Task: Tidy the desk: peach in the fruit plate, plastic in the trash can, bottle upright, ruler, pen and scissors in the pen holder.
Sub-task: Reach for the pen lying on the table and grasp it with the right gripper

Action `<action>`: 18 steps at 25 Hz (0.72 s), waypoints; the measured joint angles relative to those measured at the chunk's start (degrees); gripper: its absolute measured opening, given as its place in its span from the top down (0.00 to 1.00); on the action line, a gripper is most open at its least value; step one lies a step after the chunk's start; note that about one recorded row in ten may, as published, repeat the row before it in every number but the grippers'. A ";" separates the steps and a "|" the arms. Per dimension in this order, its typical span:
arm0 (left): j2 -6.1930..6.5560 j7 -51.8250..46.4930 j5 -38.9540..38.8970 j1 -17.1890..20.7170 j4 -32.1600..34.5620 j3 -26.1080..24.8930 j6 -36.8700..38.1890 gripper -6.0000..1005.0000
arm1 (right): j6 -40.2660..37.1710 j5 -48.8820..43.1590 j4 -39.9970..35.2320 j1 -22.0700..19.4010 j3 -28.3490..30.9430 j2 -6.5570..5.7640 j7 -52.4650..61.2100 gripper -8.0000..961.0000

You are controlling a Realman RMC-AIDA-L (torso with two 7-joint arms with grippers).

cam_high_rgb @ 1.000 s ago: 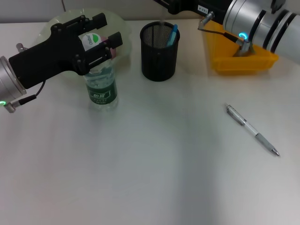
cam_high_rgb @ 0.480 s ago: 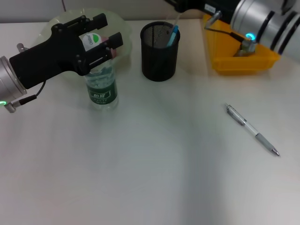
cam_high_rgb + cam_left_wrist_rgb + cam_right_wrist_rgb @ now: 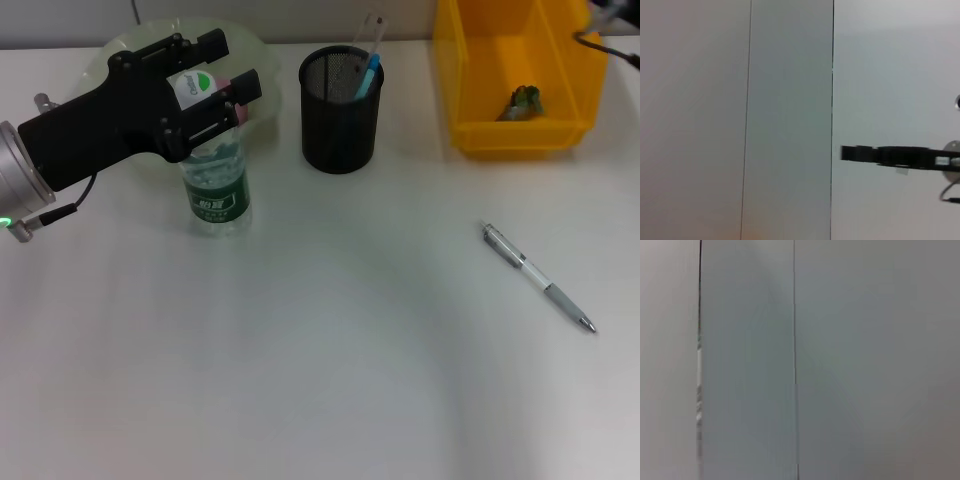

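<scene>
The clear bottle [image 3: 216, 188] with a green label stands upright at the table's back left. My left gripper [image 3: 212, 80], black, is shut on the bottle's top from the left. Behind it lies the pale green fruit plate [image 3: 255, 48]. A bit of pink [image 3: 236, 107] shows by the fingers; I cannot tell whether it is the peach. The black mesh pen holder [image 3: 341, 110] holds a clear ruler [image 3: 373, 28] and a blue-handled item [image 3: 371, 73]. The silver pen [image 3: 540, 278] lies flat at the right. Crumpled plastic [image 3: 523, 100] lies in the yellow trash can [image 3: 470, 90]. My right gripper is out of view.
A dark cable [image 3: 600, 28] crosses the back right corner over the bin. Both wrist views show only pale wall panels; the left one also catches a black bar [image 3: 890, 155] far off.
My right arm has pulled back from above the yellow bin, up and to the right, out of the head view. The left arm and the bottle have not moved.
</scene>
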 joint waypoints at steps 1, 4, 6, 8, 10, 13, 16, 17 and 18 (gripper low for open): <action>0.00 0.00 -0.02 -0.01 0.00 0.00 0.01 0.41 | -2.55 -4.23 -1.74 -0.35 2.05 0.01 4.91 0.50; 0.00 -0.01 -0.03 -0.03 0.00 0.00 0.02 0.41 | -11.21 -15.90 -6.38 0.39 8.85 -0.23 19.05 0.51; 0.00 -0.01 -0.04 -0.06 0.00 0.00 0.02 0.41 | -16.42 -22.29 -10.14 1.29 12.98 -0.25 26.37 0.51; 0.00 -0.02 -0.05 -0.11 0.00 0.00 -0.04 0.41 | -21.63 -28.02 -14.61 2.16 16.67 -0.25 32.86 0.51; -0.01 -0.03 -0.04 -0.13 0.00 0.00 -0.14 0.41 | -26.59 -32.14 -19.33 3.22 20.12 -0.31 38.88 0.51; -0.08 -0.04 0.08 -0.20 0.00 0.04 -0.07 0.41 | -34.42 -38.22 -26.34 6.36 25.08 -1.22 48.61 0.51; -0.09 -0.04 0.21 -0.23 0.01 0.06 0.00 0.41 | -42.21 -44.35 -30.44 11.09 27.61 -3.40 58.07 0.51; -0.09 -0.04 0.26 -0.24 0.00 0.08 0.01 0.41 | -44.68 -46.37 -31.15 12.99 27.99 -4.20 60.69 0.51; -0.10 -0.04 0.31 -0.25 0.00 0.12 0.02 0.41 | -47.73 -48.88 -31.28 15.20 28.07 -5.02 63.35 0.51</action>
